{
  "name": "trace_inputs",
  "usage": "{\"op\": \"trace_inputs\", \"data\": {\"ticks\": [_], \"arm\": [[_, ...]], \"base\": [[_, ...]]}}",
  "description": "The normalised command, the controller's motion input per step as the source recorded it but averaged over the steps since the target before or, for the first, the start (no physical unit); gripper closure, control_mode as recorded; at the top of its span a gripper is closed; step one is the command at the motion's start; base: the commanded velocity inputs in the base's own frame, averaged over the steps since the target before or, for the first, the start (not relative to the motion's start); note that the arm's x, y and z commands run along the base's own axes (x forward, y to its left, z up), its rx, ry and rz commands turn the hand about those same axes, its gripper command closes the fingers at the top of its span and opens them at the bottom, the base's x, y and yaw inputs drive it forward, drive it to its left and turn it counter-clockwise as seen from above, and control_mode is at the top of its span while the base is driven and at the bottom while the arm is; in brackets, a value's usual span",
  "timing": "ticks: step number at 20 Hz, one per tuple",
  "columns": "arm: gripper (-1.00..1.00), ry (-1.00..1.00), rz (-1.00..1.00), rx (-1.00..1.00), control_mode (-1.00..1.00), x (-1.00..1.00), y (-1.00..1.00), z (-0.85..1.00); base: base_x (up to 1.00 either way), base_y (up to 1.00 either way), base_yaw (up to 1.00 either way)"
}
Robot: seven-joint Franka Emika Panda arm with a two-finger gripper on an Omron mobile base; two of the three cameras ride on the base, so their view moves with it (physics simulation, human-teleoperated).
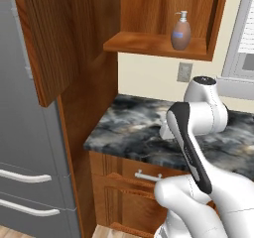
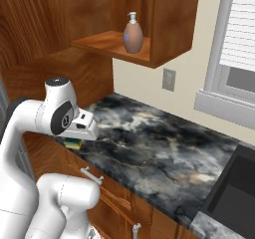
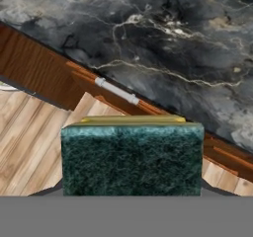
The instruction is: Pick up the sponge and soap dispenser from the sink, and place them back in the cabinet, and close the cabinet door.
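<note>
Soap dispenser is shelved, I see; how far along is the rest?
Done: the soap dispenser stands on the cabinet shelf. In hand: the end effector grips the sponge, green-faced with a yellow edge, above the counter's front edge. Left: shelve the sponge, then shut the cabinet door.

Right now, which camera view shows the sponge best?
The hand view shows the sponge best: its dark green scrub face and thin yellow edge are large and sharp, held in the tool above the counter edge. In the right base view only a small yellow-green corner peeks out under the hand. In the left base view the arm covers it.
</note>
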Motion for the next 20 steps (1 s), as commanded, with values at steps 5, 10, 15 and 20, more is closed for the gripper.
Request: {"op": "trace_inputs", "data": {"ticks": [5, 10, 15, 20], "arm": [[1.0, -0.11, -0.03, -0.01, -1.0, 0.0, 0.14, 0.17], [1.0, -0.15, -0.11, -0.04, -1.0, 0.05, 0.27, 0.43], [1.0, -0.15, -0.1, -0.01, -1.0, 0.01, 0.09, 0.43], [1.0, -0.11, -0.06, -0.02, -1.0, 0.11, 0.04, 0.35]], "base": [[0.0, 0.0, 0.0], [0.0, 0.0, 0.0], [0.0, 0.0, 0.0], [0.0, 0.0, 0.0]]}}
